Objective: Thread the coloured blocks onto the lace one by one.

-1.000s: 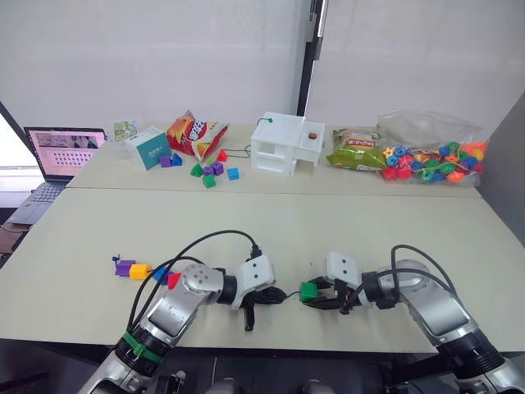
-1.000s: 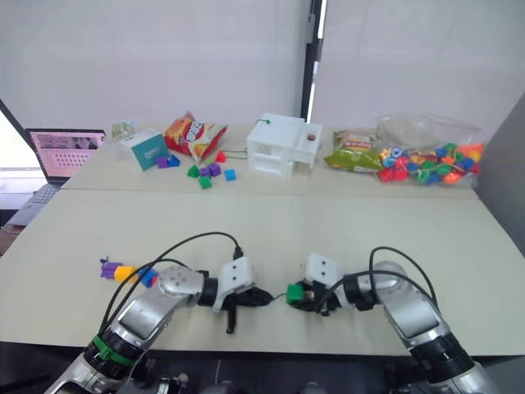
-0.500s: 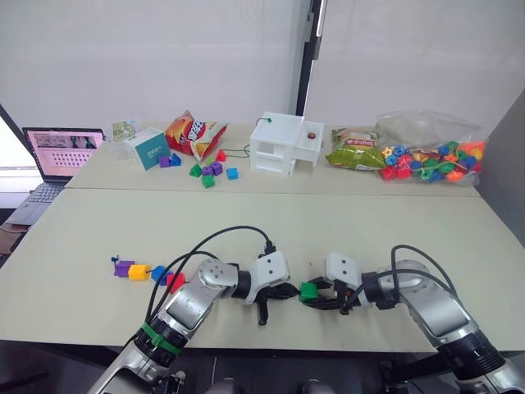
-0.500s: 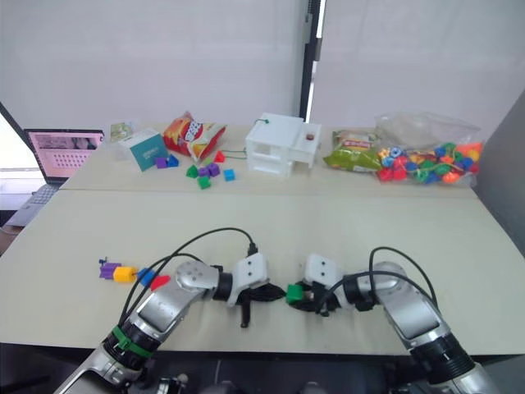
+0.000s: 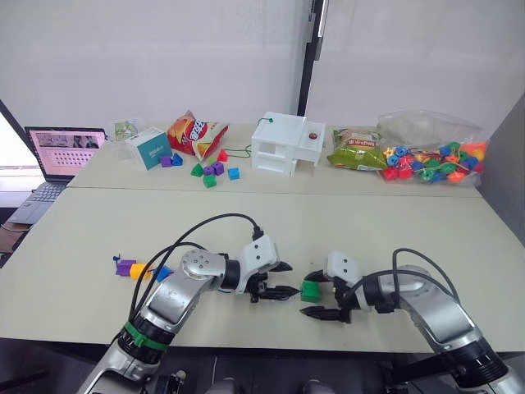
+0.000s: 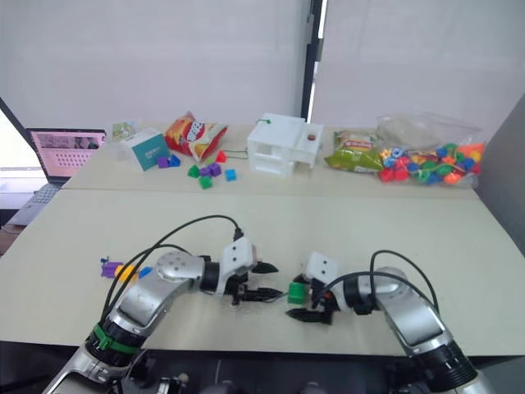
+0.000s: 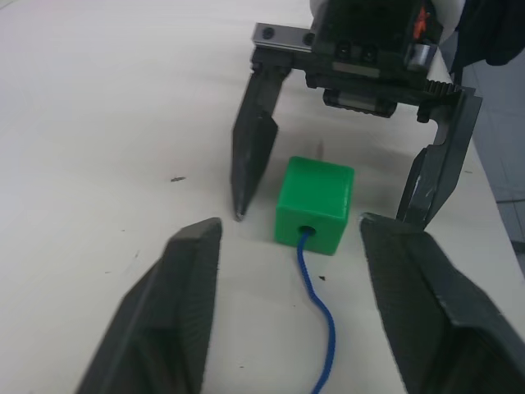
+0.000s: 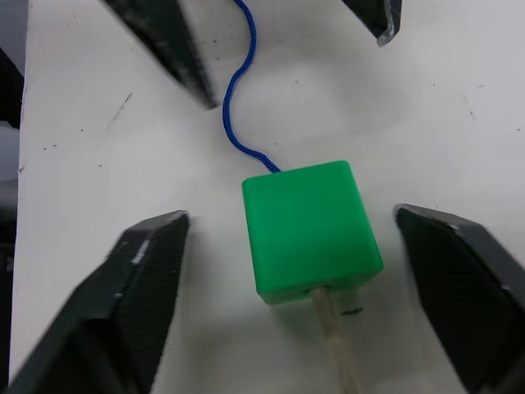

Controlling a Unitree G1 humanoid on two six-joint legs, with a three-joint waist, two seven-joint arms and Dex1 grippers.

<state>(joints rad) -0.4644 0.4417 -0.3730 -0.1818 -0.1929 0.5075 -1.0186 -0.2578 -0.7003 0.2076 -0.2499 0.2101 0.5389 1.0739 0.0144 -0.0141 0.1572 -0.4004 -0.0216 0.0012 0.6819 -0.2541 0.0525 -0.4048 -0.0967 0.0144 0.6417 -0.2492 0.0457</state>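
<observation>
The green block (image 7: 317,205) sits on the pale surface (image 5: 271,222) in the lower middle of the head view, between my two tools and touched by neither. My left tool (image 5: 275,280) is released, its fingers spread just left of the block; my right tool (image 5: 320,294) is released too, its fingers wide on either side of the block. The lace (image 7: 321,324) runs into the hole on the face toward my left tool, and its stiff pale tip (image 8: 336,348) pokes out of the opposite face, toward my right wrist.

I judge the block light, hard and smooth-sided, so it would skid or tip on the surface if nudged rather than squeezed squarely; the flat side faces, away from the two holed faces, are where I would grip it. The blue string looks limp and will buckle if pushed, so it can only be pulled. The pale tip is the one rigid part, and I reckon that is where to pinch with the right tool, drawing it through while the block is steadied.

The other threaded blocks (image 5: 139,269) lie at the lower left of the head view, well apart.
</observation>
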